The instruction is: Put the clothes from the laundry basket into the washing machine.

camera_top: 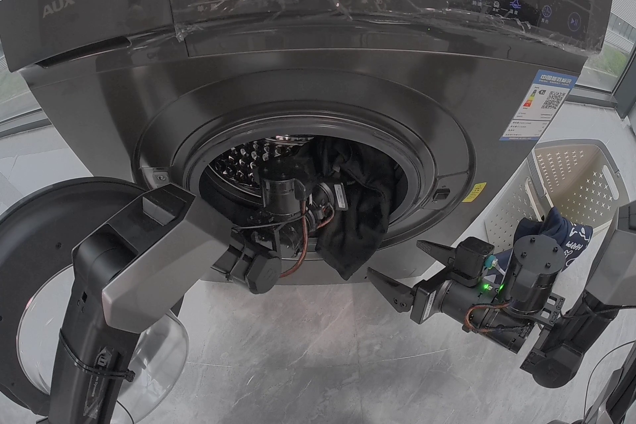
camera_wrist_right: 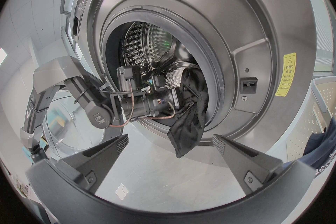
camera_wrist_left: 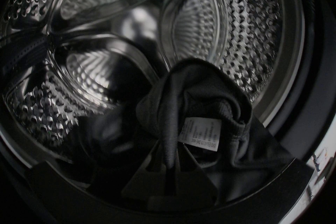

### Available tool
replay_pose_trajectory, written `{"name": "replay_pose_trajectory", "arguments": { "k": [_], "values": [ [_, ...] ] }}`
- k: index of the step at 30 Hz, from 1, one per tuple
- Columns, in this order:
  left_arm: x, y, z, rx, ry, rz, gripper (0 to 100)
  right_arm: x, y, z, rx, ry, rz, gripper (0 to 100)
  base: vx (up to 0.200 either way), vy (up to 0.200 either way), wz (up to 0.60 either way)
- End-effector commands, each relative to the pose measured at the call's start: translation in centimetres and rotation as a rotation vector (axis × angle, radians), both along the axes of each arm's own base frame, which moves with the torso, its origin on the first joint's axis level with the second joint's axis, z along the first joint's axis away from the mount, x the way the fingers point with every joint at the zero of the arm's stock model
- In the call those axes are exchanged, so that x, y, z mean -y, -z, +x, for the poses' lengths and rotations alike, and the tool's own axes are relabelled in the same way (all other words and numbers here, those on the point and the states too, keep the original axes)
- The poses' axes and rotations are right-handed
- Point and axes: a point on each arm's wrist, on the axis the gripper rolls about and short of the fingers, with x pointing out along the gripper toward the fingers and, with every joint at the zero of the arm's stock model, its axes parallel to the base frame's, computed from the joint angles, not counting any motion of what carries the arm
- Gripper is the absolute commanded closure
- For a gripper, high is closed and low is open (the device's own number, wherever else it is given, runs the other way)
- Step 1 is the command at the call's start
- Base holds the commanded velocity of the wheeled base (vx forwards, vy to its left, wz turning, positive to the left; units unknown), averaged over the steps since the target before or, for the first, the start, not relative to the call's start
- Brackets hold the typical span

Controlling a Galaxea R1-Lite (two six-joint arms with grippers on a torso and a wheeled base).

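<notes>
Black fabric, one garment [camera_top: 358, 207], is clamped in your left gripper [camera_wrist_left: 172, 161]. The jaws are closed on a fold of it. The bunched collar and white care label [camera_wrist_left: 199, 133] sit just beyond the fingertips, within the mouth of the drum [camera_wrist_left: 245, 25].

Finding: the load is only part way in. From the left jaws the bulk lies ahead. A tail runs back past them, over the door seal, and hangs down outside the washing machine [camera_top: 464, 114]. The long axis therefore runs from inside to outside across the lip, not along it.

Your right gripper [camera_top: 395, 258] is spread wide and grasps nothing. It is held outside the opening and below it. The hanging tail lies ahead of those jaws and a little above, apart from them. The right arm is nearer the tail; the left arm is nearer the bulk.

Judgement: if you release the left grip here, the tail may drag the garment back out. Carry the left jaws deeper before you open them, or have the right jaws lift the tail over the lip.

Behind the right jaws stands the white laundry basket [camera_top: 576, 180]. A blue garment [camera_top: 556, 233] lies in it, not yet loaded.
</notes>
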Motion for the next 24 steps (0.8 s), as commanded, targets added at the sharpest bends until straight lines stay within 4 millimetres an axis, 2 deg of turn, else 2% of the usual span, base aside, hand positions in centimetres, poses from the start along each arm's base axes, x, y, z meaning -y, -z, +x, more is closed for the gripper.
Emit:
{"name": "replay_pose_trajectory", "arguments": {
  "k": [1, 6, 7, 11, 19, 24],
  "values": [
    [-1.0, -1.3, 3.5, 0.109, -0.137, -0.064, 100, 0.0, 0.0, 0.2, 0.003, 0.005, 0.0, 0, 0.0, 0.0, 0.0],
    [-1.1, -2.0, 3.6, 0.125, -0.143, -0.075, 100, 0.1, -0.1, 0.3, 0.006, 0.007, 0.003, 0, 0.0, 0.0, 0.0],
    [-1.1, -2.1, 3.5, 0.124, -0.142, -0.075, 0, 0.2, -0.1, 0.4, 0.007, 0.011, 0.004, 0, 0.0, 0.0, 0.0],
    [-0.8, -2.8, 2.3, 0.108, -0.123, -0.07, 0, 0.3, -0.2, 0.6, 0.01, 0.022, 0.006, 0, 0.0, 0.0, 0.0],
    [0.9, -2.4, -3.1, 0.008, 0.064, 0.0, 0, 1.6, 0.1, 0.6, -0.01, 0.046, -0.01, 0, 0.0, 0.0, 0.0],
    [1.9, -2.0, -3.8, 0.007, 0.106, 0.001, 0, 2.8, 1.9, -1.1, -0.088, 0.014, -0.09, 0, 0.0, 0.0, 0.0]
  ]
}}
